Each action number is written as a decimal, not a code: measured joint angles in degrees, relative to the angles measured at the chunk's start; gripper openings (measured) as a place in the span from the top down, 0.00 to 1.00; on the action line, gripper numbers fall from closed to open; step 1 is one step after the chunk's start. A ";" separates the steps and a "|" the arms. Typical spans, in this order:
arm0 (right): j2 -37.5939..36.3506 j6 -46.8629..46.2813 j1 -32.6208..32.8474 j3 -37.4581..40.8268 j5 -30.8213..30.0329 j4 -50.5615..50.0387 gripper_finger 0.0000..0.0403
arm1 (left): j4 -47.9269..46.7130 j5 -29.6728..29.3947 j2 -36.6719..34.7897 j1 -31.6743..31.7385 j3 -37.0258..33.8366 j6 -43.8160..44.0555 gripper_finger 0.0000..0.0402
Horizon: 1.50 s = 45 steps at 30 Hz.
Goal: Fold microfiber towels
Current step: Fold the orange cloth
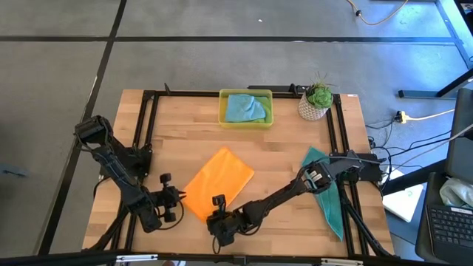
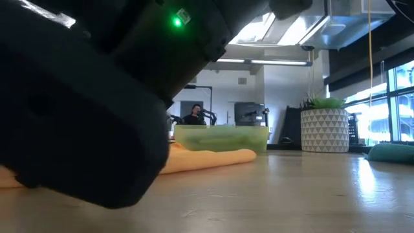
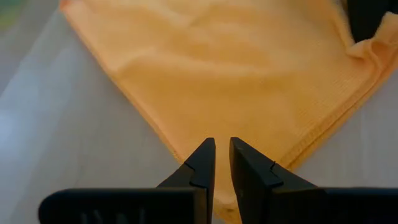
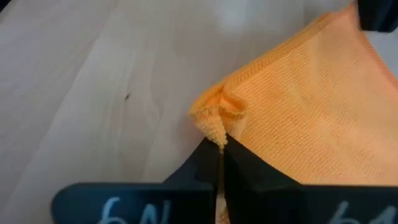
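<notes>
The orange towel (image 1: 219, 182) lies folded on the middle of the table, seen low as a flat fold (image 2: 207, 158). My left gripper (image 1: 179, 198) is at its left corner, with the fingers almost together (image 3: 222, 155) over the cloth. My right gripper (image 1: 219, 214) is shut on the towel's near corner (image 4: 219, 146). One teal towel (image 1: 245, 108) lies in the yellow tray (image 1: 222, 118). Another teal towel (image 1: 329, 196) lies at the table's right edge under my right arm. My left gripper has its two slightly parted fingers over the orange towel's left corner (image 3: 217, 127), coming low from the table's left. The rest of the towel lies flat on the table. My right gripper pinches the towel's near corner (image 4: 214, 121) between its fingertips, coming low from the near side. The cloth bunches up at the tips, and the rest lies on the table.
A potted plant (image 1: 316, 102) stands at the far right beside the tray. A black frame (image 1: 140, 148) runs around the table top. Bare wood shows to the left (image 1: 159, 148) and right (image 1: 281, 162) of the orange towel. A dark arm part (image 2: 77, 97) fills the low view's left.
</notes>
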<state>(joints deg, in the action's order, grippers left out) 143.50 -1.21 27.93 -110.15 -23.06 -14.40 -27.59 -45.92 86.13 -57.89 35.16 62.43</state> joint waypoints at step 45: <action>-0.57 -4.87 0.96 -16.10 -19.33 -21.25 0.98 | 16.22 14.44 3.95 6.99 3.91 -25.61 0.49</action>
<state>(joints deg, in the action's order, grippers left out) 142.93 -6.08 28.88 -126.24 -42.38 -35.65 -11.37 -31.48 90.08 -50.89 39.07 36.82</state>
